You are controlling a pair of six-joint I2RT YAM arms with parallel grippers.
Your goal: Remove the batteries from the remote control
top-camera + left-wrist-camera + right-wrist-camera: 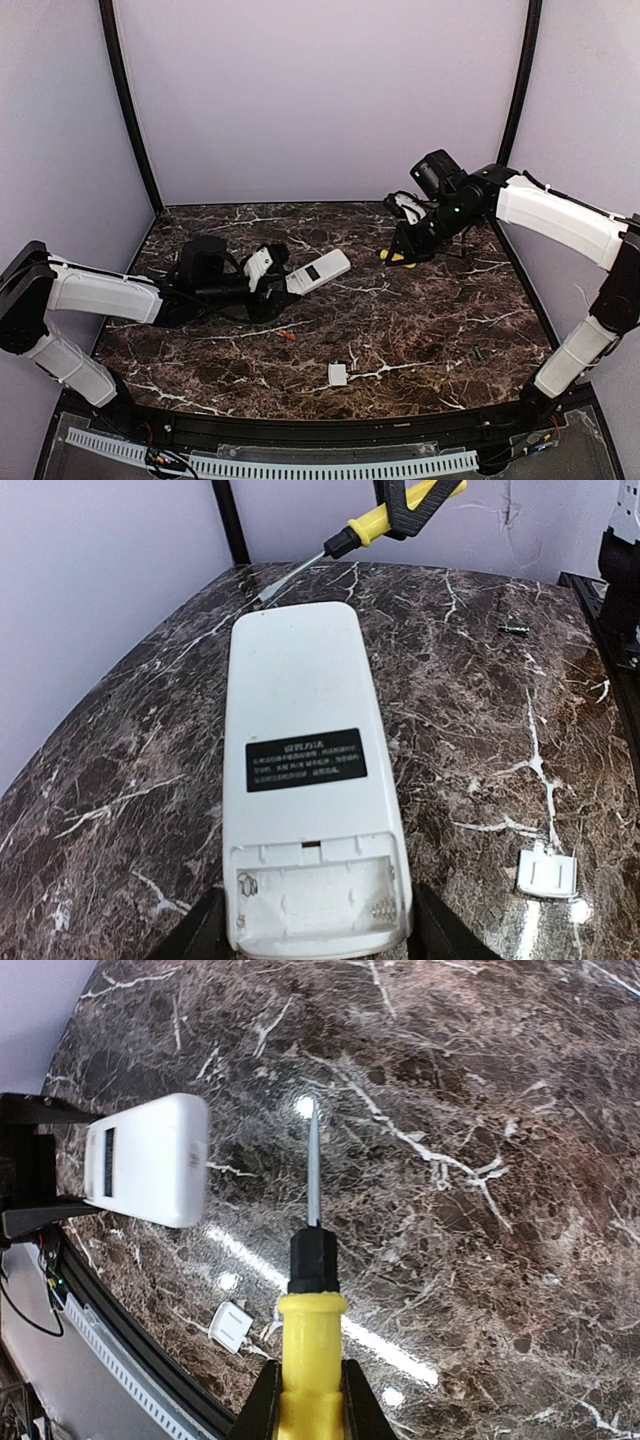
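The white remote control [320, 270] is up in the air, face down, its near end held between the fingers of my left gripper [268, 272]. In the left wrist view the remote [300, 710] shows a black label, and its open compartment [315, 895] is empty, with bare springs. My left gripper [318, 942] is shut on its sides. An orange-red battery [288, 337] lies on the table in front of the remote. A small dark greenish battery [514, 630] lies further right. My right gripper [408, 250] is shut on the yellow-handled screwdriver [308, 1360], tip down, to the right of the remote [150, 1160].
The small white square cover [337, 375] lies near the front edge, and also shows in the left wrist view [548, 872] and the right wrist view [232, 1326]. Lilac walls and black posts enclose the dark marble table [420, 330]. The screwdriver [400, 510] hangs just beyond the remote's far end.
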